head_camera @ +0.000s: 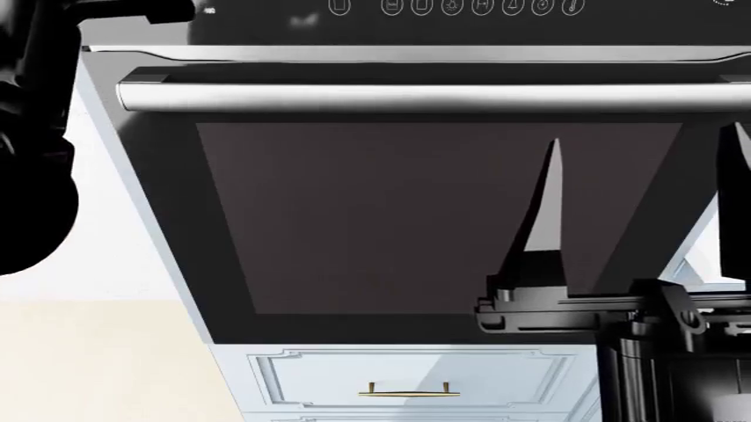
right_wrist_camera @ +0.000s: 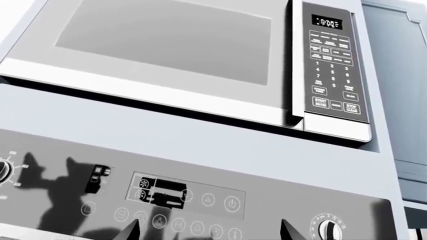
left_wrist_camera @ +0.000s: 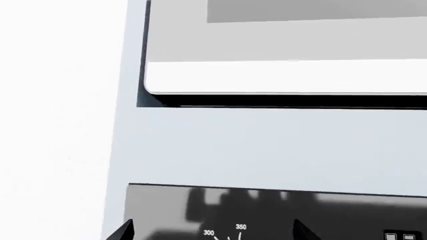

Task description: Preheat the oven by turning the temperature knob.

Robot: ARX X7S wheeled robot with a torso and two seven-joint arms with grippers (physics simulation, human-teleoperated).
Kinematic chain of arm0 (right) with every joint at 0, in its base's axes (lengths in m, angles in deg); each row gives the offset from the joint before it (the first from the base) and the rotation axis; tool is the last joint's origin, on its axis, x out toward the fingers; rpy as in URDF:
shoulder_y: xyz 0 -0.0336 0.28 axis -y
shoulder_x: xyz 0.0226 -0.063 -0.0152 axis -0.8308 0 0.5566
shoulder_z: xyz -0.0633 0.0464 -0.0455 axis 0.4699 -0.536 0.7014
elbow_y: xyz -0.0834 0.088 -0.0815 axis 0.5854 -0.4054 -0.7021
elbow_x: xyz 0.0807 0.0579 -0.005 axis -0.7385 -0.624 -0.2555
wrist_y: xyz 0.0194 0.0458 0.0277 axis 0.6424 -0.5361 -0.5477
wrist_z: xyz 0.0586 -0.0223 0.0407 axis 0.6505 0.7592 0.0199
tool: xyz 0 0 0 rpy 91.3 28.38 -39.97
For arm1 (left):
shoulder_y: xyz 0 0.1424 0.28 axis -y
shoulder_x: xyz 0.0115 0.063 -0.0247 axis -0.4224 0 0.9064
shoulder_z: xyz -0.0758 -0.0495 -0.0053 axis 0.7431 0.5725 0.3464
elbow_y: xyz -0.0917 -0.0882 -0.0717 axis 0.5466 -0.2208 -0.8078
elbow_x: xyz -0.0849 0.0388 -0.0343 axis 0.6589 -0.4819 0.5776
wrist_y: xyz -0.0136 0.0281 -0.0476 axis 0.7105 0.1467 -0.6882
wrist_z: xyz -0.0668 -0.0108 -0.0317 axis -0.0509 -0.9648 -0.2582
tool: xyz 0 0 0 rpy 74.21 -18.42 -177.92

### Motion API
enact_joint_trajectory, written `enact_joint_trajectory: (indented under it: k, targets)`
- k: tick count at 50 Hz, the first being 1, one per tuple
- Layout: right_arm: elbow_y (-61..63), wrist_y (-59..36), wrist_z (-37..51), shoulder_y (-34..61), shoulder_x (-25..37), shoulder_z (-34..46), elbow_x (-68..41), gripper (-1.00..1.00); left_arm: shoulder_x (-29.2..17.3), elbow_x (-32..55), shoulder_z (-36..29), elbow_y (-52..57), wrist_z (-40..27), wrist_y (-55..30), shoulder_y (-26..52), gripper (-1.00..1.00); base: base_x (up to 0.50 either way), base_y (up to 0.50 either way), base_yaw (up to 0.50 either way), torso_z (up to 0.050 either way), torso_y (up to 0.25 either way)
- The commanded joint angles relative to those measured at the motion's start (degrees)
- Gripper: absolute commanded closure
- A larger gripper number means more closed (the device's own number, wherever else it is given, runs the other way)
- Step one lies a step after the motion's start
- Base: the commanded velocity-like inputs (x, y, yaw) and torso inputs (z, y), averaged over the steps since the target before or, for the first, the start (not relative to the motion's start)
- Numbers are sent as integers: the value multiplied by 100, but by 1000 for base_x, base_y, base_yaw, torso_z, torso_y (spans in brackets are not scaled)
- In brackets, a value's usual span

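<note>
The oven (head_camera: 434, 220) fills the head view: dark glass door, silver bar handle (head_camera: 423, 92), and a control strip (head_camera: 470, 7) with white icons along the top. In the left wrist view my left gripper (left_wrist_camera: 213, 234) is open close to the strip (left_wrist_camera: 267, 210). White dial marks 300 and 350 (left_wrist_camera: 225, 230) sit between its fingertips, and the knob itself is cut off at the frame edge. My right gripper (head_camera: 641, 132) stands open in front of the door, fingers pointing up. Its wrist view shows the temperature knob (right_wrist_camera: 3, 172) with numbers and a second knob (right_wrist_camera: 328, 229).
A silver microwave (right_wrist_camera: 167, 45) with a keypad (right_wrist_camera: 331, 70) is built in above the oven. A pale blue cabinet panel (left_wrist_camera: 267, 145) separates them. Below the oven is a drawer with a brass handle (head_camera: 407, 389). My left arm (head_camera: 35, 132) rises along the oven's left side.
</note>
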Motion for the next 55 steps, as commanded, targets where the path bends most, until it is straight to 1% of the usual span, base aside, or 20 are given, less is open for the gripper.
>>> enact_joint_trajectory:
  k: [1,27,42,55]
  targets:
    - [0,-35,0,-3,0,47,53,-100,71,208,-68,-142,24,-213,241,-100,0,0,0,0,0]
    - [0,-81,-19,8,0,52,61,-100,187,533,-164,-400,-118,-470,249,-100,0,0,0,0,0]
    - [0,-86,-18,8,0,63,77,-100,256,714,-175,-560,-198,-519,121,-100,0,0,0,0,0]
    - [0,-72,-23,-13,0,83,97,-100,275,686,-236,-606,-191,-533,91,-100,0,0,0,0,0]
